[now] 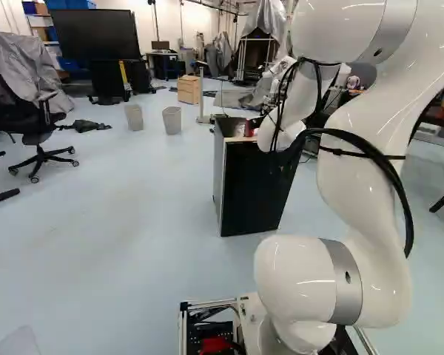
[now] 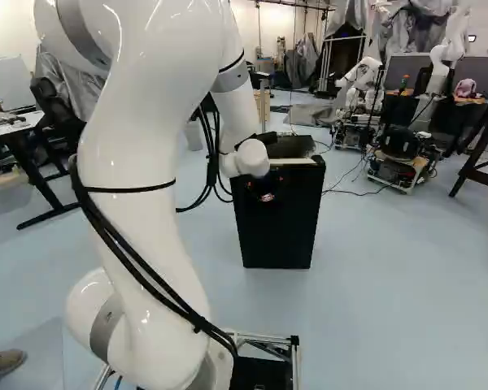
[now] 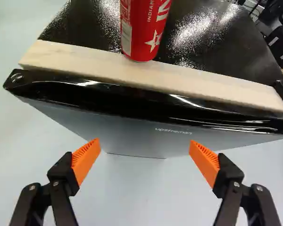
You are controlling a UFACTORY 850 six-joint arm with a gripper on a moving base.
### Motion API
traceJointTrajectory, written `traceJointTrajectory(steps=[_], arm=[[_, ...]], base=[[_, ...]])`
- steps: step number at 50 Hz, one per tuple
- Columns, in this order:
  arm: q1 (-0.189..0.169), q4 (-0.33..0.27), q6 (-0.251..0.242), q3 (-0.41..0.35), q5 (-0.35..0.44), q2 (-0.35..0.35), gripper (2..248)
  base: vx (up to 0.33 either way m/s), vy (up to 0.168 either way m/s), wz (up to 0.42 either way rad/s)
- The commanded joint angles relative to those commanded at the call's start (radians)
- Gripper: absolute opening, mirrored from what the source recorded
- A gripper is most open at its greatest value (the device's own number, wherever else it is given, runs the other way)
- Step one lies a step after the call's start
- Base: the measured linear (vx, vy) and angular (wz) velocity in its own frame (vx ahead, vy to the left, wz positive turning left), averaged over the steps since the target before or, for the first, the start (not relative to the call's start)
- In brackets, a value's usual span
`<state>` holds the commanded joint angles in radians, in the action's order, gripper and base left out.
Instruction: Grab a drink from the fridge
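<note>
The small black fridge [image 1: 255, 188] stands ahead of the arm, its dark front [image 2: 289, 219] facing the base. In the wrist view, a red drink can [image 3: 145, 28] stands upright on the fridge's glossy black top [image 3: 193, 40], just behind a pale wooden strip [image 3: 146, 75] along the edge. My gripper [image 3: 145, 157] is open, with nothing between its orange pads. Its fingers are apart from the can, on the near side of the fridge's upper front edge [image 3: 146, 106]. The base views do not clearly show the fingers. The fridge's inside is hidden, with the front closed.
Two grey bins [image 1: 172, 120] and a wooden drawer unit [image 1: 189, 89] stand beyond the fridge. An office chair [image 1: 41, 133] is at the left of the left base view. Another robot [image 2: 403, 158] and a tripod [image 2: 484, 138] stand at the right of the right base view.
</note>
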<state>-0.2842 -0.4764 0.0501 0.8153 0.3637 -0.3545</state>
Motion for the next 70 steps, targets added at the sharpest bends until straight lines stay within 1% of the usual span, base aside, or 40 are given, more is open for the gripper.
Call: traceJointTrajectory(steps=[10,29,70], arm=[[-0.001,0.000,0.000,-0.013,0.000,0.010,247],[0.000,0.000,0.000,-0.011,0.000,0.009,247],[0.012,0.000,0.000,0.059,0.000,-0.046,247]], base=[[0.000,0.000,0.000],[0.000,0.000,0.000],[0.000,0.000,0.000]])
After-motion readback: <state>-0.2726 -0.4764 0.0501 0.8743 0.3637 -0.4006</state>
